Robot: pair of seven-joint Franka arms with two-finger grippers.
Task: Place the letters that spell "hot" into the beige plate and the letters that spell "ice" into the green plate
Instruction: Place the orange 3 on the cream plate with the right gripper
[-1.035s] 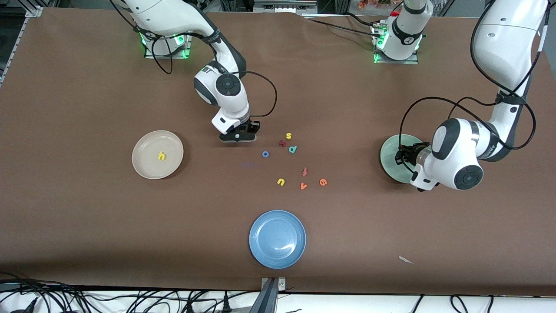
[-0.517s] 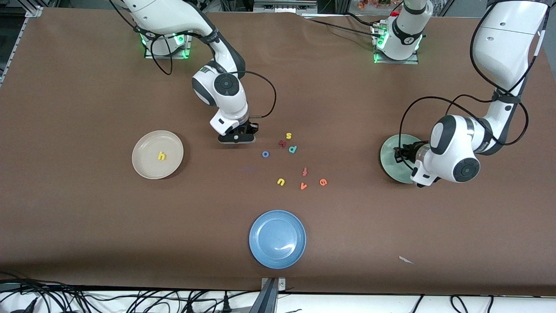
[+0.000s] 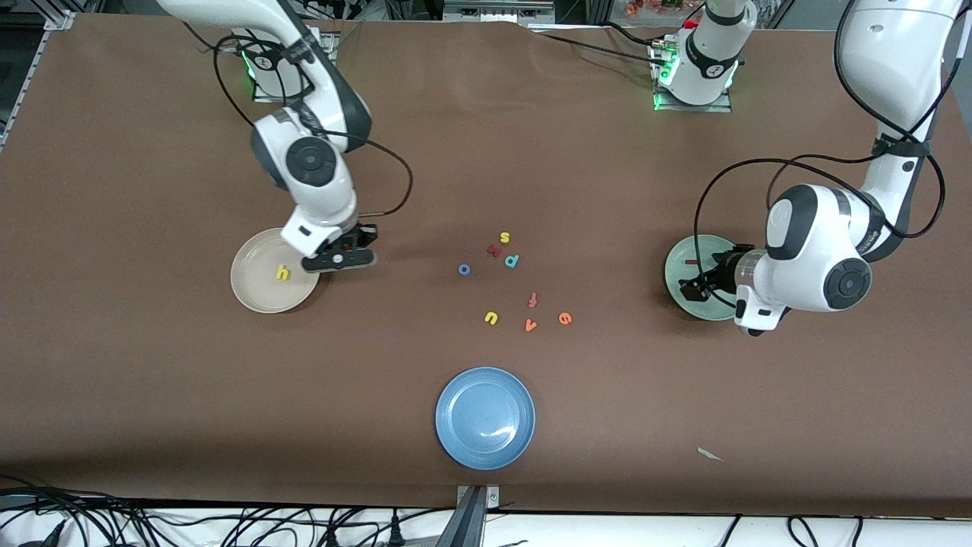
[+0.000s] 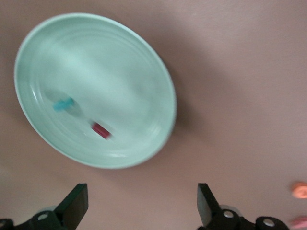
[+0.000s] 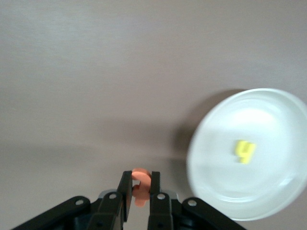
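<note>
The beige plate (image 3: 258,292) (image 5: 268,191) holds the yellow h (image 3: 283,273) (image 5: 244,152). My right gripper (image 3: 339,258) (image 5: 139,184) hangs over the table just beside that plate's rim, shut on the orange t (image 5: 140,175). The blue o (image 3: 464,269) and the orange e (image 3: 564,318) lie on the table among the loose letters. In the green plate (image 3: 683,292) (image 4: 120,57) lie the dark red i (image 3: 690,262) (image 4: 100,129) and the teal c (image 4: 63,104). My left gripper (image 3: 697,287) (image 4: 141,203) is open and empty over that plate's edge.
Loose letters lie mid-table: yellow s (image 3: 504,238), a dark red letter (image 3: 493,250), teal d (image 3: 512,260), red-orange f (image 3: 532,300), yellow u (image 3: 490,317), orange v (image 3: 530,326). A blue plate (image 3: 484,418) sits nearer the front camera. A white scrap (image 3: 710,454) lies toward the left arm's end.
My right arm has carried the orange t from the letter cluster to the beige plate's rim. My left gripper has opened over the green plate, and the dark red i now lies in it.
</note>
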